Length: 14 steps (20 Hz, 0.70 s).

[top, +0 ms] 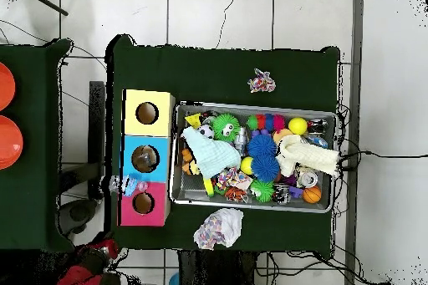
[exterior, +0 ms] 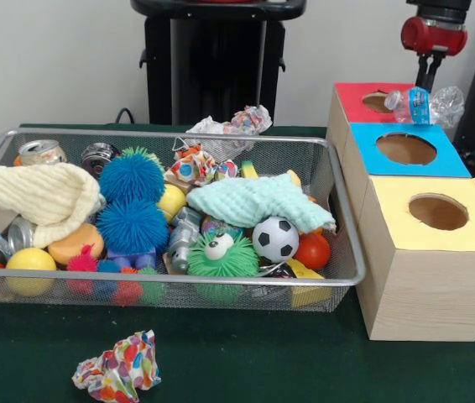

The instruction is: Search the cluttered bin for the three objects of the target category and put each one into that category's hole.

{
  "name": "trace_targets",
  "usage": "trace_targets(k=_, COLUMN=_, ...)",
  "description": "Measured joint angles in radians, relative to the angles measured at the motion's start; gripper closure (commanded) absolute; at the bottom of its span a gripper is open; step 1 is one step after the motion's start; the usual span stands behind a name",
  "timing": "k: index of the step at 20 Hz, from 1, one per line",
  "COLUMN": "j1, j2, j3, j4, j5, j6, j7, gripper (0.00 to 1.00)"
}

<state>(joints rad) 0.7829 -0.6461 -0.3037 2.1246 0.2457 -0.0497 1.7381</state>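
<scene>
Gripper (exterior: 425,84) pinching crushed plastic bottle (exterior: 426,104) over red box (exterior: 357,94), dark green tablecloth (exterior: 246,361), wire bin (exterior: 338,210) left of boxes, crumpled wrapper (exterior: 117,369) near, white tiled floor (top: 209,14).

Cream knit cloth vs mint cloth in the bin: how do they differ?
The cream knit cloth is pale yellow and ribbed; the mint cloth is light green with a finer texture. In the front view, the cream one drapes over cans and balls at the bin's left end, and the mint one lies toward the right, above the soccer ball. Both lie crumpled on top of the clutter.
</scene>
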Motion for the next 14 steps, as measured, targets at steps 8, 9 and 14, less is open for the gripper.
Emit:
trace_targets(k=8, j1=-0.074, j2=-0.028, j3=0.035, j4=0.051, j5=0.003, j6=-0.016, j7=0.014, gripper=0.00)
trace_targets(k=9, j1=-0.086, j2=-0.031, j3=0.041, j4=0.058, j5=0.003, j6=-0.026, j7=0.014, gripper=0.00)
trace_targets(k=14, j1=-0.129, j2=-0.037, j3=0.067, j4=0.091, j5=0.003, j6=-0.094, j7=0.015, gripper=0.00)
